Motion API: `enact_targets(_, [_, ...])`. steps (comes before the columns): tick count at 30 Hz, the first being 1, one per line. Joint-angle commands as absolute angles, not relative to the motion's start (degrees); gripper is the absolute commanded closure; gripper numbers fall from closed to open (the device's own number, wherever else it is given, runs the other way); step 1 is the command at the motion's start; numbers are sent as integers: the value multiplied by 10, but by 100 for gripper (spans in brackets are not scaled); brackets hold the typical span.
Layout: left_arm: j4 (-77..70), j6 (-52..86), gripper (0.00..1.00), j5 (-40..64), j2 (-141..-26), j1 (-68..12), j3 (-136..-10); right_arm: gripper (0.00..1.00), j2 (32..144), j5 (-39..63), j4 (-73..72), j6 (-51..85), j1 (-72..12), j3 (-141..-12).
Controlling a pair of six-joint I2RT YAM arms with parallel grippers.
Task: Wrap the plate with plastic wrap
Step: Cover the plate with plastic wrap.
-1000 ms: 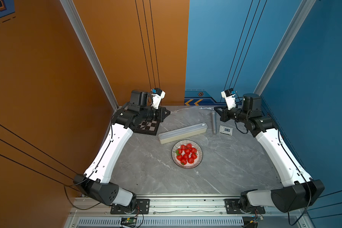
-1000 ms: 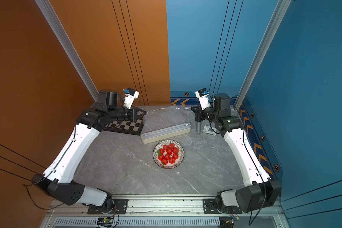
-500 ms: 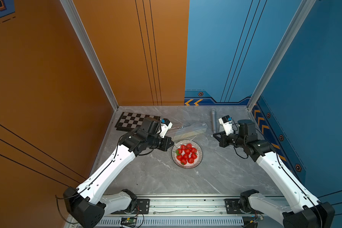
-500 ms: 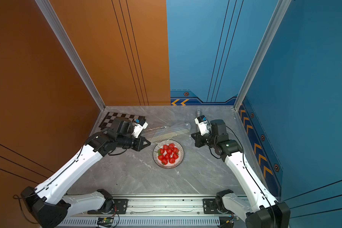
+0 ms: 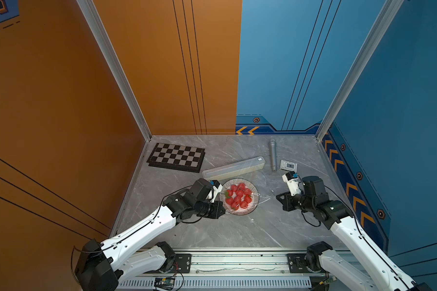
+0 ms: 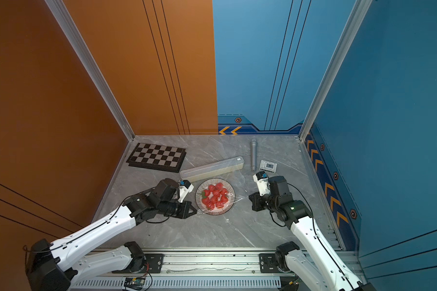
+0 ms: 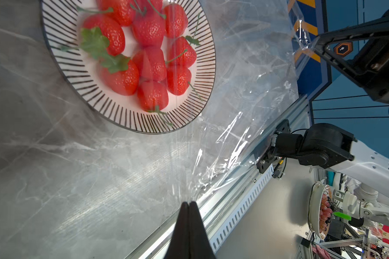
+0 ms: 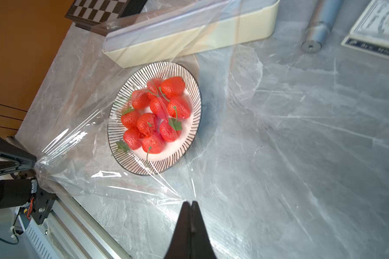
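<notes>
Plastic wrap (image 8: 76, 139) is being stretched over the plate (image 8: 114, 125) by left gripper (image 7: 189, 204) and right gripper (image 8: 190, 203), jaws pinched on film corners; edges are not yet being tucked under.

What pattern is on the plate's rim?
The plate has fine black radial stripes on a white rim, clearest in the left wrist view.

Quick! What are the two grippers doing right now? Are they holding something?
Left gripper: closed, pinching the plastic wrap.
Right gripper: closed, pinching the same plastic wrap on its other side.
</notes>
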State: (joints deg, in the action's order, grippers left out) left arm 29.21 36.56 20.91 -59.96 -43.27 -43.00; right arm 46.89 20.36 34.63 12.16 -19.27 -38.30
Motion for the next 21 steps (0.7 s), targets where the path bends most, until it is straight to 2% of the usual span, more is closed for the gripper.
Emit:
enact_targets(1, [255, 421, 100, 192, -582, -453, -394, 100, 467, 161, 370, 162, -217, -380])
enact_targets(10, [185, 477, 100, 183, -579, -477, -321, 100, 513, 110, 358, 259, -222, -326])
enact_targets(21, [138, 477, 100, 183, -665, -474, -313, 100, 586, 126, 281, 267, -223, -305])
